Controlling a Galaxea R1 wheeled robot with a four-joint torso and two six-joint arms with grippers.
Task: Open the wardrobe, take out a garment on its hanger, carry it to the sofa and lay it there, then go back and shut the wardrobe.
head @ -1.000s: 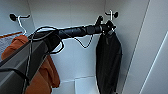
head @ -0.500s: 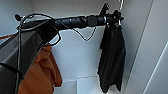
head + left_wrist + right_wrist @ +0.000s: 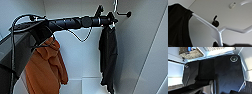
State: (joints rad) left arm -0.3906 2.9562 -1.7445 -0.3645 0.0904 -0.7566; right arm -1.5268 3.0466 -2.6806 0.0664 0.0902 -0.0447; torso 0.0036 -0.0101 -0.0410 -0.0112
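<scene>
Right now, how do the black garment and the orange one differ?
The black garment is plain, dark and narrow; the orange garment is bulkier, rust-coloured. The black one hangs at the left claw; the orange one hangs apart, beside the arm's base. Both hang inside the white wardrobe.

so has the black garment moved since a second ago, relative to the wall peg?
Yes. In the head view the black garment has come off the dark wall peg and now hangs clear to its left, at the left gripper.
</scene>
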